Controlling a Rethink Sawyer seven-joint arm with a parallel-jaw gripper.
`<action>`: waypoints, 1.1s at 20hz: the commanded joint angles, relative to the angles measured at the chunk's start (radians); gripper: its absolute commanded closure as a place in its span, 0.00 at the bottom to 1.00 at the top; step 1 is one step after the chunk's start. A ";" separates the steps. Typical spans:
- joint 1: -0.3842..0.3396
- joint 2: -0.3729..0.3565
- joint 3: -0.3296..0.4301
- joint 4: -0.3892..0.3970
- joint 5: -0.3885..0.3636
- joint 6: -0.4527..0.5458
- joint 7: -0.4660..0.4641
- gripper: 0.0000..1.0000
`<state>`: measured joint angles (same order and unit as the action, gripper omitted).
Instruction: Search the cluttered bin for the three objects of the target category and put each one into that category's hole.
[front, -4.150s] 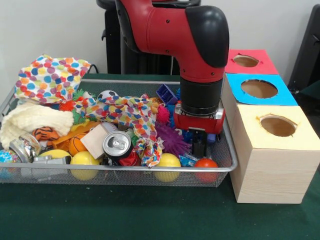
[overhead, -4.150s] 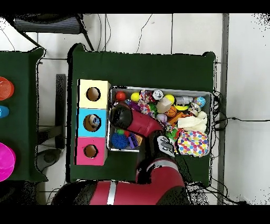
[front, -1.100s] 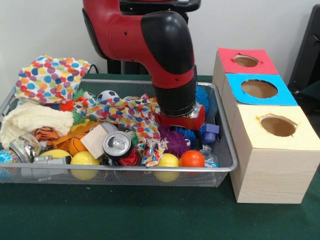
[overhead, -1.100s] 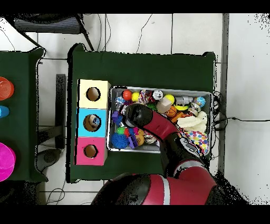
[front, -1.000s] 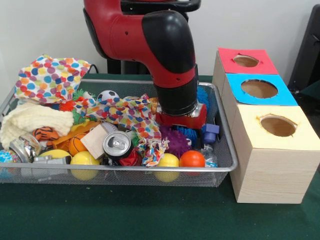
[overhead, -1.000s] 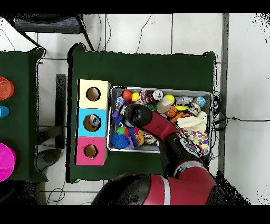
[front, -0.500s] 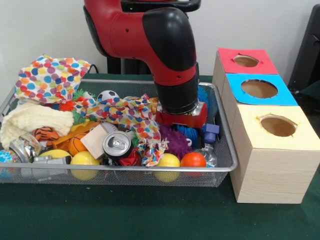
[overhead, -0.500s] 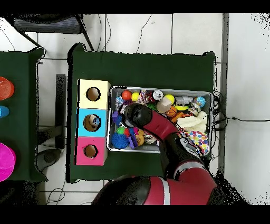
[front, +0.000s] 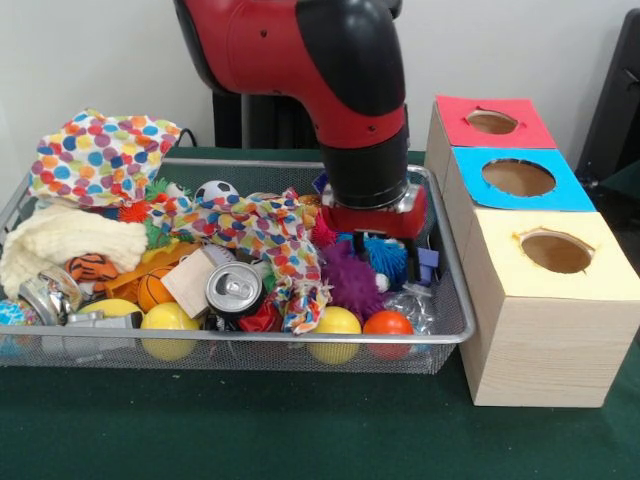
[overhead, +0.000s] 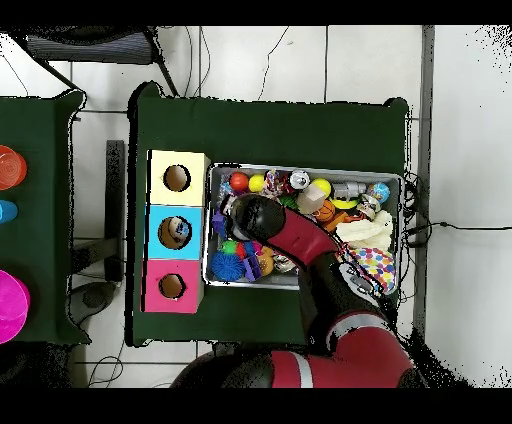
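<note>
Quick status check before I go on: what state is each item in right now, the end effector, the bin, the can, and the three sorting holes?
End effector: low in the bin, around a blue spiky ball.
Wire bin: crowded with clutter.
Soda can: roughly upright, top tilted toward the front camera.
Yellow hole: nothing visible inside.
Blue hole: something inside, seen from overhead.
Red hole: nothing visible inside.

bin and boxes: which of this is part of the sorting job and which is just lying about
Job: gripper, wire bin, red box, blue box, yellow box, blue spiky ball under the gripper (likely).
Lying about: soda can, polka-dot cloth, pink disc on side table.
</note>
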<state>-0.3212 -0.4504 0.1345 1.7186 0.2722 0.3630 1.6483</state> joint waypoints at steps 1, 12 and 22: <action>0.019 -0.055 0.045 0.022 0.048 0.094 0.203 0.00; -0.012 0.043 0.106 0.017 0.061 -0.085 0.199 0.00; -0.043 0.071 0.175 0.052 0.075 -0.213 0.252 0.00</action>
<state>-0.3256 -0.4276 0.1862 1.7207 0.2907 0.2546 1.6483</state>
